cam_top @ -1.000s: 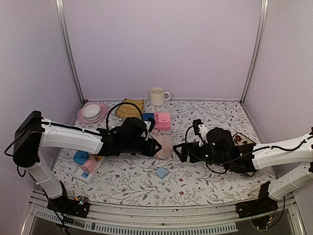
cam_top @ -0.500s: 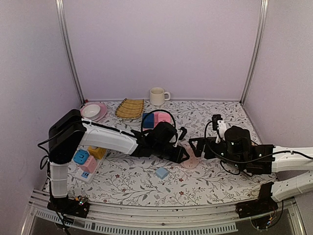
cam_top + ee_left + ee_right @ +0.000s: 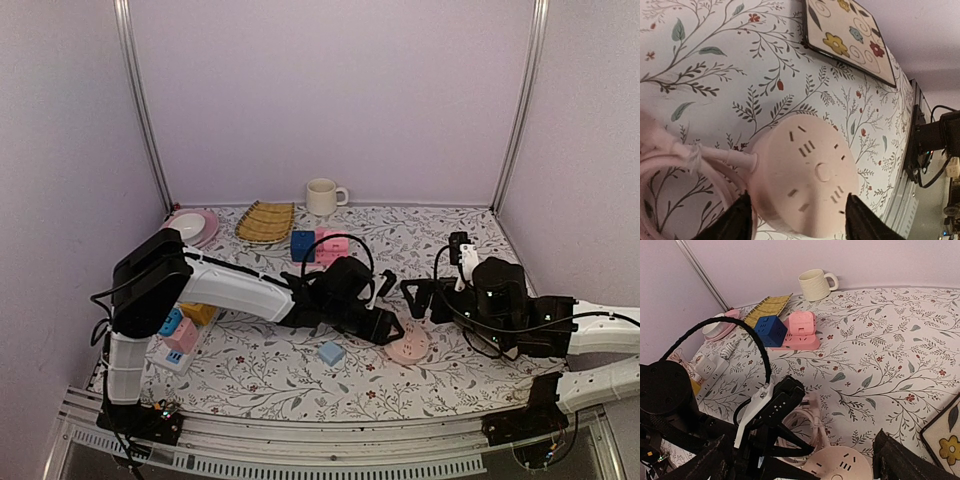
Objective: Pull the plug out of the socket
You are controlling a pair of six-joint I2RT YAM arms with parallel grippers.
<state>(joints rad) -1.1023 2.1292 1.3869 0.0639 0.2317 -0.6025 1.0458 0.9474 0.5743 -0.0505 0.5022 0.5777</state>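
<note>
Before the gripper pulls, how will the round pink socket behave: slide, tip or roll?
The round pink socket lies flat and wide, so it probably will not tip or roll. Nothing visibly fastens it to the table, so it likely slides when pushed. Its looped cord looks floppy and may drag behind.

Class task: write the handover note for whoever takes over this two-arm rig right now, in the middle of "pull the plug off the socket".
Left tool: open, straddling the round pink socket, which lies flat on the table beside its coiled cord.
Right tool: open, empty, close by the socket.
Done: no plug shows in the socket's slots; neither tool holds one.
Left: probably only locating the plug, unseen here, and backing both arms off.
</note>
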